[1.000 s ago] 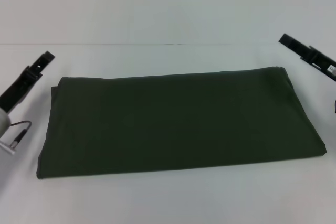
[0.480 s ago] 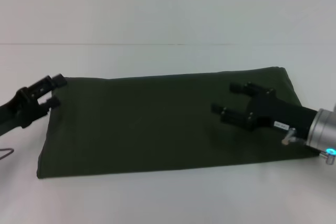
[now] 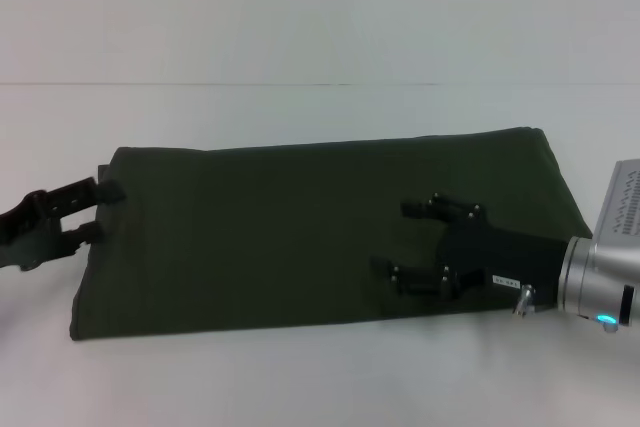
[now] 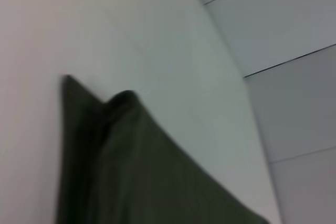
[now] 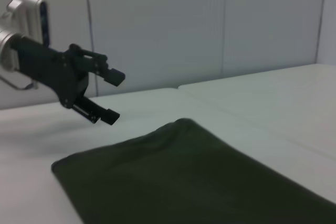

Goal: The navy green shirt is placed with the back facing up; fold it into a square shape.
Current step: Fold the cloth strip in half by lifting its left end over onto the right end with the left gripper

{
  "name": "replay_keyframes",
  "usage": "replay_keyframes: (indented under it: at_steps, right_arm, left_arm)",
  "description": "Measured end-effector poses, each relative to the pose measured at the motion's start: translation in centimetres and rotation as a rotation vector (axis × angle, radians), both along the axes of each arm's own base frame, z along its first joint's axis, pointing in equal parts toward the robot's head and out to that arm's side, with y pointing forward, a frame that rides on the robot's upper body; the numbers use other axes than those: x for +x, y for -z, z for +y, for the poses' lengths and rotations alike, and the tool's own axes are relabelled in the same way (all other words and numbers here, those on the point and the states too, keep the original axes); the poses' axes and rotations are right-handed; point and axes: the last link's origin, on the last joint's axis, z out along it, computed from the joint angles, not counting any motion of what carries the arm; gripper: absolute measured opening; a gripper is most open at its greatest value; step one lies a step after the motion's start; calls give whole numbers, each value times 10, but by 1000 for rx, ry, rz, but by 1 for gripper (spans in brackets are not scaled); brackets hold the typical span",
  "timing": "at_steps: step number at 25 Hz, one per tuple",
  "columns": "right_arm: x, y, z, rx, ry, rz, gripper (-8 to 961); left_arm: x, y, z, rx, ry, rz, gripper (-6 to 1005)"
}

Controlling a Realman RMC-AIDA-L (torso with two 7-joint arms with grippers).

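A plain white counter (image 3: 320, 387) filled the frame's lower two thirds. Directly on it, across the middle of the frame, the navy green shirt (image 3: 280, 232) lay flat, folded into a long rectangle.

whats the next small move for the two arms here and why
Probably lower both open grippers to pinch an end each. The navy green shirt lies flat as a long rectangle, not yet square. The left gripper sits at its left edge, and the right gripper hangs over its right part, neither holding cloth.
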Motion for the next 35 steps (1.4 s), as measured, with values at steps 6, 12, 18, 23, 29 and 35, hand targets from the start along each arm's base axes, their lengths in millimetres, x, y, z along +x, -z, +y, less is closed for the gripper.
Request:
replay_keyframes:
  at_steps: [6, 12, 18, 23, 29, 35]
  right_arm:
    - [4, 7, -4, -20, -20, -55, 926]
    - [4, 9, -5, -23, -16, -56, 925]
    - [5, 9, -5, -22, -13, -58, 924]
    - [5, 10, -5, -22, -13, -59, 924]
    - [4, 9, -4, -23, -11, -55, 924]
    - [4, 9, -4, -21, -9, -54, 924]
  left_arm:
    - [-15, -16, 9, -43, -99, 117, 865]
    - [-13, -9, 17, -29, -104, 136, 865]
    - [-4, 0, 20, -61, -78, 110, 865]
    - [-5, 16, 25, -84, -80, 171, 866]
    - [-14, 22, 29, -63, -120, 242, 866]
    - [-17, 19, 29, -50, -137, 245, 866]
